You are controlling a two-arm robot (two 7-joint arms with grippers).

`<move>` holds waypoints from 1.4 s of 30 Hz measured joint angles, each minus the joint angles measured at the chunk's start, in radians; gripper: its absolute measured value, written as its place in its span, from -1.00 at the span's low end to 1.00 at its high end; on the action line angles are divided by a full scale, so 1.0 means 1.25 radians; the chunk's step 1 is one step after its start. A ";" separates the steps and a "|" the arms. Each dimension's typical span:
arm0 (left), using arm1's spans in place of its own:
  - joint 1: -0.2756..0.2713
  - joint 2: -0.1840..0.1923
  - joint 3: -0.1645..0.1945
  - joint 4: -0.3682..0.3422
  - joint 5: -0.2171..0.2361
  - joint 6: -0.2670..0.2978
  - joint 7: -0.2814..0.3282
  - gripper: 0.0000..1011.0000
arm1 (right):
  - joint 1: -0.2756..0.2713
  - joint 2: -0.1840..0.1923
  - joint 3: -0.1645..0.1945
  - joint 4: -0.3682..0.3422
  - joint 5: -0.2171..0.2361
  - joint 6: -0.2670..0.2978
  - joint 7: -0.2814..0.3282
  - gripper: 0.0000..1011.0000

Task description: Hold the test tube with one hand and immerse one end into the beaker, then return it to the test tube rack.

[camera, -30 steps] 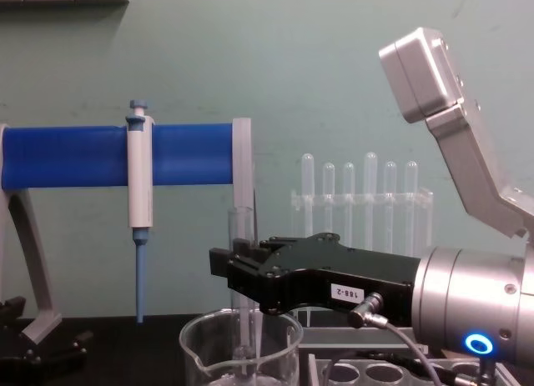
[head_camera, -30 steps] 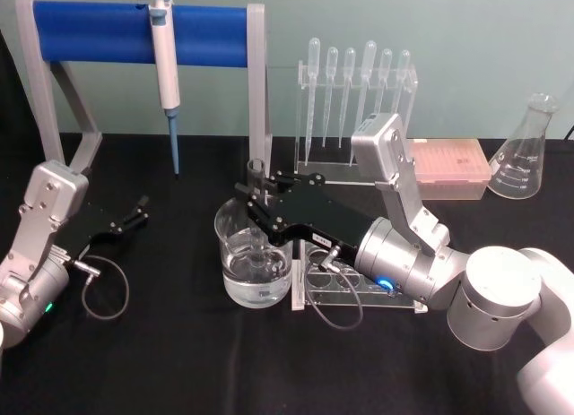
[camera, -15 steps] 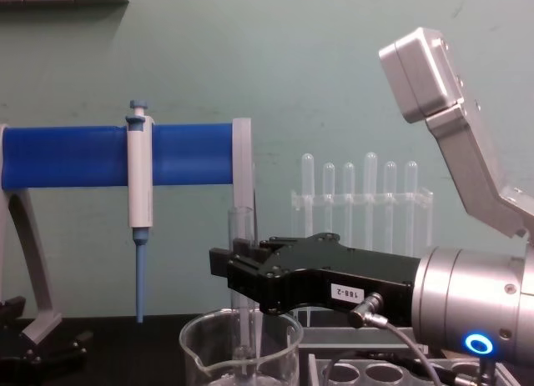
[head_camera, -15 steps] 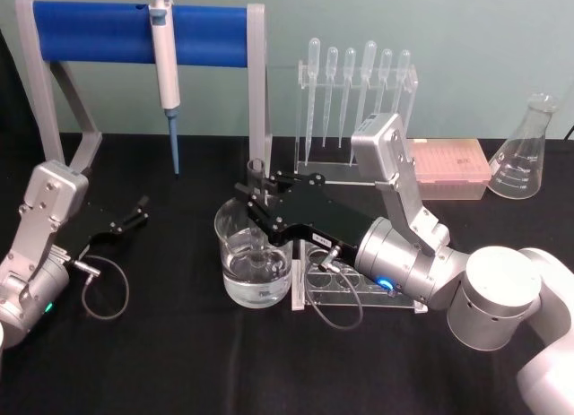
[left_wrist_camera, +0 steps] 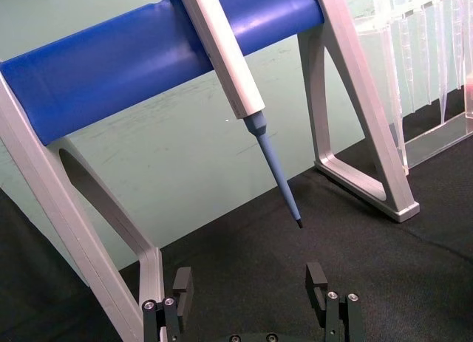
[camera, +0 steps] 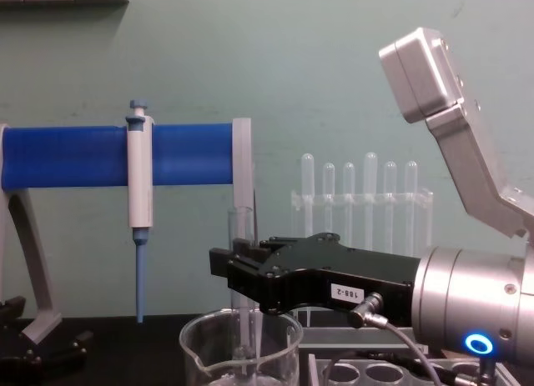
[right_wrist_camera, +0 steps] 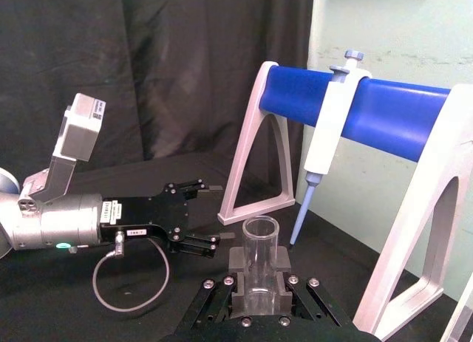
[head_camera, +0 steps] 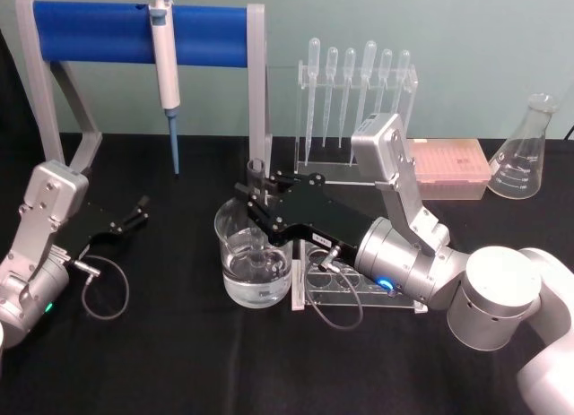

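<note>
Over at the far left, the left gripper (head_camera: 136, 211) is lying low over the black table (head_camera: 161, 361), well apart from the glassware, and its fingers (left_wrist_camera: 182, 283) are standing wide apart with nothing between them. Behind it, a white-and-blue micropipette (head_camera: 165, 56) is hanging tip-down from the blue bar of a grey stand (head_camera: 90, 31). Moving toward the middle, the beaker (head_camera: 254, 267) is sitting on the table with clear liquid in its lower part. Directly above it, the right gripper (head_camera: 254, 203) is reaching in from the right and clamping the test tube (camera: 242, 236) upright between its narrowed fingers (right_wrist_camera: 230, 296). The tube's open rim is poking up above the fingers, while its rounded lower end is hanging down inside the beaker, close to the liquid; whether it is breaking the surface I cannot tell. Just beside the beaker on the right, under the right arm, the clear test tube rack (head_camera: 359, 294) is lying flat with its round holes facing up. Farther back, thin plastic pipettes (head_camera: 354, 92) are hanging in a clear holder, a pink box (head_camera: 448, 164) is sitting next to them, and a conical flask (head_camera: 525, 151) is standing at the far right.
</note>
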 joint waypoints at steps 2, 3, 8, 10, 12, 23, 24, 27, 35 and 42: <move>0.000 0.000 0.000 0.000 0.000 0.000 0.000 0.98 | 0.000 0.000 0.000 0.000 0.000 0.000 0.000 -0.55; 0.000 0.000 0.000 0.000 0.000 0.000 0.000 0.98 | 0.000 0.000 0.000 0.000 0.000 0.000 0.000 -0.55; 0.000 0.000 0.000 0.000 0.000 0.000 0.000 0.98 | 0.000 0.000 0.000 0.000 0.000 0.000 0.000 -0.55; 0.000 0.000 0.000 0.000 0.000 0.000 0.000 0.98 | 0.000 0.000 0.000 0.000 0.000 0.000 0.000 -0.55; 0.000 0.000 0.000 0.000 0.000 0.000 0.000 0.98 | 0.000 0.000 0.000 0.000 0.000 0.000 0.000 -0.55; 0.000 0.000 0.000 0.000 0.000 0.000 0.000 0.98 | 0.000 0.000 0.000 0.000 0.000 0.000 0.000 -0.55; 0.000 0.000 0.000 0.000 0.000 0.000 0.000 0.98 | 0.000 0.000 0.000 0.000 0.000 0.000 0.000 -0.55; 0.000 0.000 0.000 0.000 0.000 0.000 0.000 0.98 | 0.000 0.000 0.000 0.000 0.000 0.000 0.000 -0.55; 0.000 0.000 0.000 0.000 0.000 0.000 0.000 0.98 | 0.000 0.000 0.000 0.000 0.000 0.000 0.000 -0.55; 0.000 0.000 0.000 0.000 0.000 0.000 0.000 0.98 | 0.000 0.000 0.000 0.000 0.000 0.000 0.000 -0.55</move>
